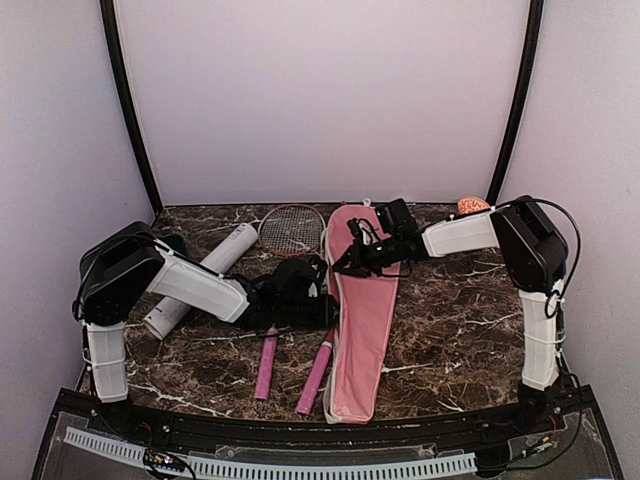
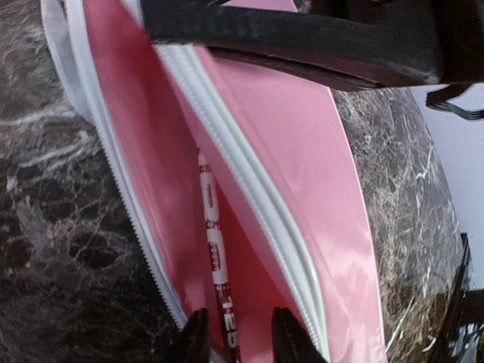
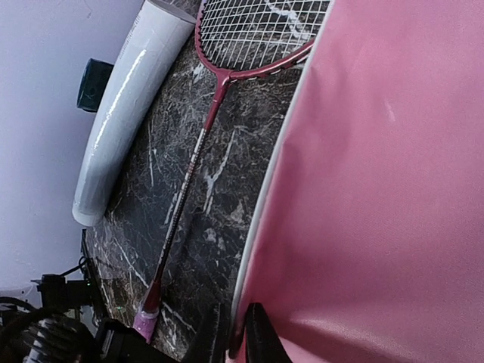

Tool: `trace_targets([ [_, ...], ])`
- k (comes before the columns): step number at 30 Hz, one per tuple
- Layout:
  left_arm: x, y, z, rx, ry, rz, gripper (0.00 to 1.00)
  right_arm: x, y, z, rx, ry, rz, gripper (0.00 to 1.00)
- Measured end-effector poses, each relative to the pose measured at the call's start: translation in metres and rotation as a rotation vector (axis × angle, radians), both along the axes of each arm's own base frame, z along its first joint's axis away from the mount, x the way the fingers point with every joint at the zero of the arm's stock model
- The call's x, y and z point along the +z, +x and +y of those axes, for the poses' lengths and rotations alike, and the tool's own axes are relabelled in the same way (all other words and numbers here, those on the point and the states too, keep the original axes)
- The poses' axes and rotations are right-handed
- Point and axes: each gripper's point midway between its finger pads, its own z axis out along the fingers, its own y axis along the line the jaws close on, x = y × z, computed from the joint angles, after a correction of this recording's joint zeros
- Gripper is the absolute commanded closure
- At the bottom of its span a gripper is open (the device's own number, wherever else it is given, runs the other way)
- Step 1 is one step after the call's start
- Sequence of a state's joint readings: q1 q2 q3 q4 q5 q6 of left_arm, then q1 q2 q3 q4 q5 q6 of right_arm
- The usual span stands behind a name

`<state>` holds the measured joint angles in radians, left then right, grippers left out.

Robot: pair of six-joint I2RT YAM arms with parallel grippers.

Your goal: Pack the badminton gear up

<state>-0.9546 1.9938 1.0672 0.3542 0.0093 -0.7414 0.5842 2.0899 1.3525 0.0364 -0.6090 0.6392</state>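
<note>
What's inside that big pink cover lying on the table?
Through the open zip of the pink cover, one racket's thin shaft with lettering shows inside. Its head and whatever else lies deeper are hidden by the pink flap.

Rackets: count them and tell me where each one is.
2. One racket lies on the table left of the pink cover; the second racket sits partly inside the open cover. More could hide inside.

One pink-handled racket (image 2: 218, 265) shows its lettered shaft and its handle; its head is hidden inside the large pink racket-shaped cover (image 2: 287, 151). The left arm (image 1: 190, 285) hides most of the small dark green cup (image 1: 176, 241).
</note>
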Motion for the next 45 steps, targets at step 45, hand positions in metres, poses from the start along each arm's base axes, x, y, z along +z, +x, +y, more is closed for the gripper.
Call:
trace_targets([
  [45, -0.020, -0.223, 0.072, -0.999, 0.212, -0.655, 0.46, -0.024, -0.218, -0.017, 0.153, -0.402, 0.000, 0.53],
])
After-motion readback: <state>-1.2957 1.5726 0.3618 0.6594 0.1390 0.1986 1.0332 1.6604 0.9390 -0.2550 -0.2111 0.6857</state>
